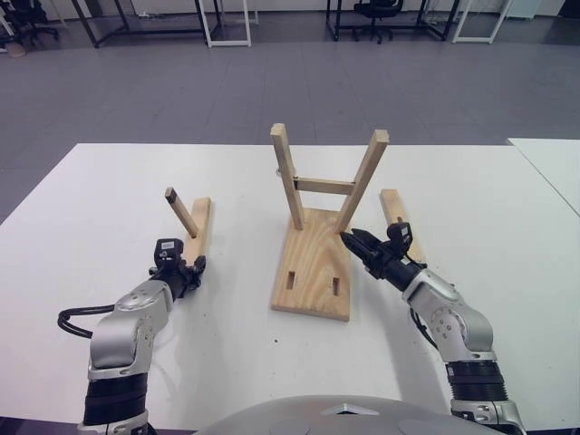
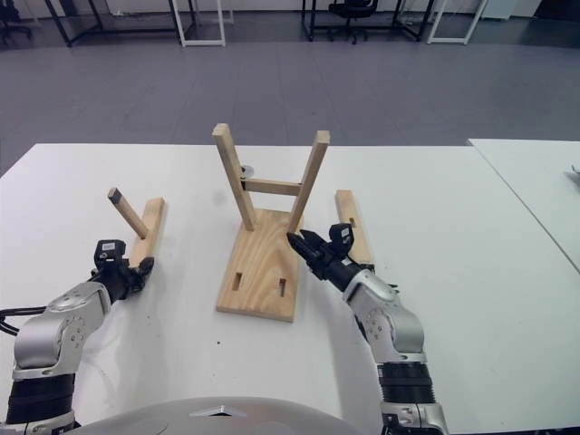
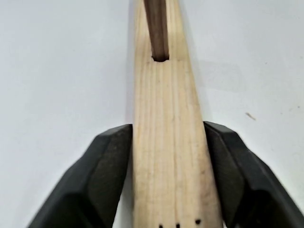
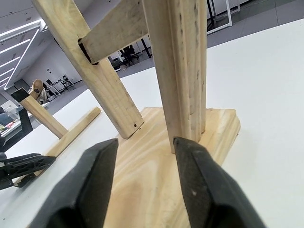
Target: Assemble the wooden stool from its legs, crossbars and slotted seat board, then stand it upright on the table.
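The left claw (image 1: 192, 267) is closed on the near end of the loose leg (image 3: 166, 142), a pad (image 3: 104, 171) against each long side. That leg lies flat on the table (image 1: 109, 199) and runs straight ahead of the claw, with a short bar (image 1: 181, 211) plugged into it farther on and rising at a slant. This looks like the grasp before a lift, so the squeeze should be firm and square. Held only at its end, the leg will tend to droop or twist, and raising it slowly with the wrist level should keep the bar from swinging. To the inner side of this claw lies the seat (image 1: 313, 263), underside up, with two slots (image 1: 290, 280) open at its near end; the loose leg probably belongs there. The right claw (image 1: 350, 239) is partly open and holds nothing. Its fingers (image 4: 90, 185) hover over the seat, with the foot of the right standing leg (image 1: 362, 181) just ahead, in line with the right-hand one. A good use for it would be to close low on that leg or press on the seat, so the board cannot slide while parts are pushed in. Beyond, a crossbar (image 1: 323, 186) ties that leg to the other standing leg (image 1: 287, 177). Just outside the right claw, a spare leg (image 1: 395, 213) lies flat beside the seat; it likely has to take the free end of the short bar before the pair goes into the slots.
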